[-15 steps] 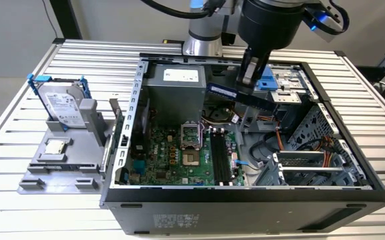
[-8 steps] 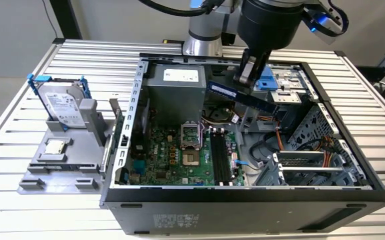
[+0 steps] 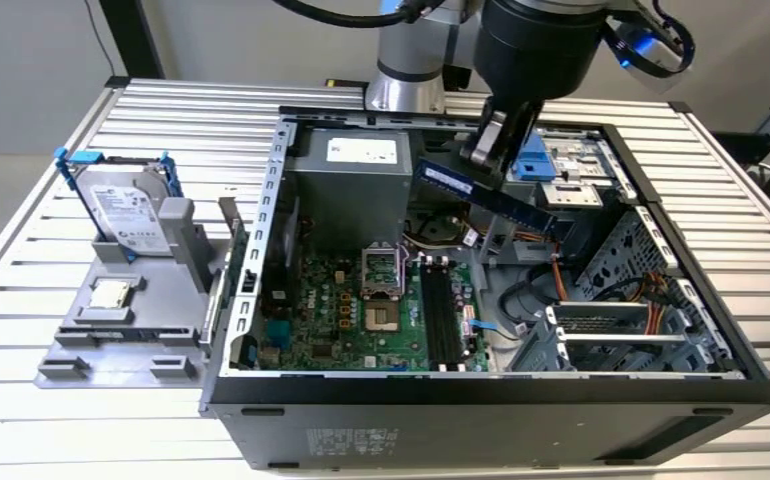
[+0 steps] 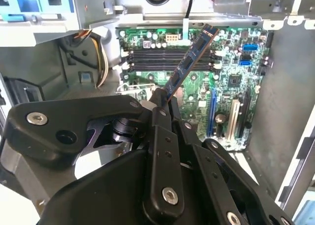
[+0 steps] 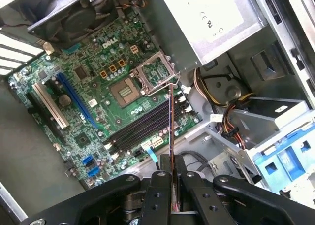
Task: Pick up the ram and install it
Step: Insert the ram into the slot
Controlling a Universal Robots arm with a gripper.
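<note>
Exterior view, upper centre of frame: black metal gripper (image 3: 489,150) over open grey steel PC case (image 3: 492,425), clamped on long, thin, flat dark blue-green ram (image 3: 485,197) w/ row of small chips. Ram slanting down toward the exterior view's right, well above green motherboard (image 3: 358,310). Left of frame: silver hard drive w/ blue bracket (image 3: 129,210) upright in grey plastic holder (image 3: 118,355), small square silver processor (image 3: 112,293) flat on same holder, all on ribbed aluminium table (image 3: 38,420).

Both wrist views, closer in: ram (image 4: 189,62) (image 5: 171,131) nearly edge-on, pinched near its middle btwn black bolted fingers (image 5: 160,190), an end jutting out on each side. Beyond it in second wrist view: parallel black memory slots (image 4: 167,57) w/ white end clips, apart from ram, not touching.
</note>
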